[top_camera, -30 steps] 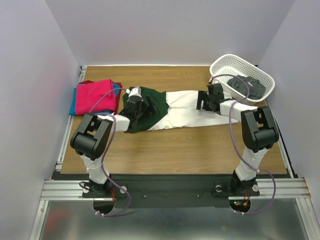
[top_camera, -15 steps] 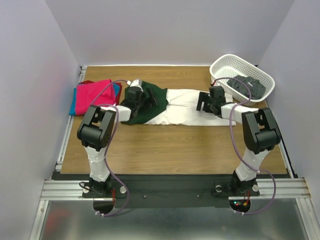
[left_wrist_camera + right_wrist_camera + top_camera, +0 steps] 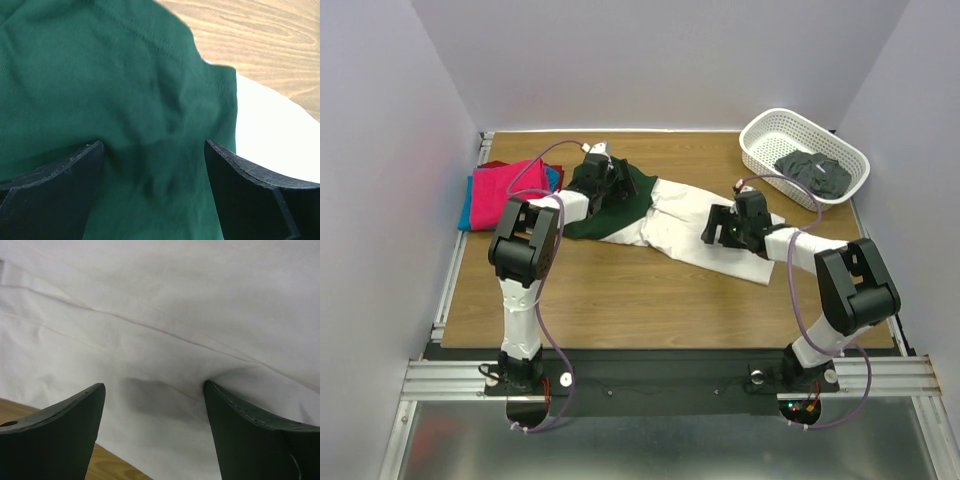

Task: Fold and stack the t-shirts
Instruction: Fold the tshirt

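White t-shirt [image 3: 675, 215] stretches from near the basket [image 3: 760, 127] toward the folded stack [image 3: 508, 190], left end effector [image 3: 601, 181] and right end effector [image 3: 720, 228] spread open upon it. Its basket-side end has since swung away from the basket.

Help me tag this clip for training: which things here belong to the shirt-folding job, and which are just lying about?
Belongs to the job:
- white shirt with green sleeves, spread out
- folded stack, magenta on top
- dark garment, probably another shirt waiting

Just lying about:
- white lattice basket, which holds the dark garment
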### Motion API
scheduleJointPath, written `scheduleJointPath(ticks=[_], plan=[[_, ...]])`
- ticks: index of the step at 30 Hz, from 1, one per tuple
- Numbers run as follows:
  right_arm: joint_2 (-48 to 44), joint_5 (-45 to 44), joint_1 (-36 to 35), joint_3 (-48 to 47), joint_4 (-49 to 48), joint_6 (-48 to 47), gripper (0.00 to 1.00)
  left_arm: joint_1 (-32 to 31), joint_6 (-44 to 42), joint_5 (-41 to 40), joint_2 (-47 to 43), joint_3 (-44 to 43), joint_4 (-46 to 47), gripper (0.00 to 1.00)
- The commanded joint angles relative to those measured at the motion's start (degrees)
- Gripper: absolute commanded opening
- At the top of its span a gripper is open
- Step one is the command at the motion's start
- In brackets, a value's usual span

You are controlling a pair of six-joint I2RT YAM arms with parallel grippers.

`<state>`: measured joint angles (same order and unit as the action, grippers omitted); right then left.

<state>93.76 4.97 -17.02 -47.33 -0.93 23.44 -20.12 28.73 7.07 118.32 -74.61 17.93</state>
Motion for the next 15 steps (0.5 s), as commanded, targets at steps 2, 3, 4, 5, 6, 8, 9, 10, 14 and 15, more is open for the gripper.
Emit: scheduleJointPath(ticks=[2,3,4,5,6,8,9,10,14,15], plan=[[-1.38,5.31,-5.21,4.96,8.31,4.41,0.85,0.26,-2.27,0.66,3.13,-7.38,-3.52,0.93],[-1.64,5.14,-6.79,5.32,8.31,4.77,0.85,0.26,-2.45,0.75,3.75,-7.92,-3.69,0.93],[-1.91,4.96,-7.5,6.1,8.31,5.12,0.85,0.26,-2.63,0.93,4.19,-8.44,-3.78,0.93],[-2.61,4.87,-8.72,6.37,8.31,5.91,0.85,0.17,-2.98,1.1,4.63,-9.14,-3.96,0.93],[-3.31,4.61,-9.43,6.72,8.31,6.17,0.85,0.17,-3.24,1.28,4.81,-9.5,-3.78,0.93],[-5.58,4.08,-10.14,7.25,8.49,6.53,0.85,-0.09,-4.47,1.37,4.64,-10.2,-3.78,0.93],[-6.38,3.56,-10.23,7.17,9.01,6.53,0.85,-0.27,-4.91,1.45,3.85,-10.29,-3.87,0.93],[-7.35,3.03,-10.14,6.9,9.62,6.18,0.86,-0.45,-5.09,1.63,3.24,-10.47,-3.87,0.93],[-12.89,-1.1,-10.23,3.75,13.31,4.52,0.86,-1.06,-5.79,0.32,-3.25,-10.12,-4.66,0.93],[-14.81,-1.98,-10.14,3.22,13.93,4.25,0.87,-1.15,-5.79,-0.12,-4.75,-9.51,-4.84,0.93]])
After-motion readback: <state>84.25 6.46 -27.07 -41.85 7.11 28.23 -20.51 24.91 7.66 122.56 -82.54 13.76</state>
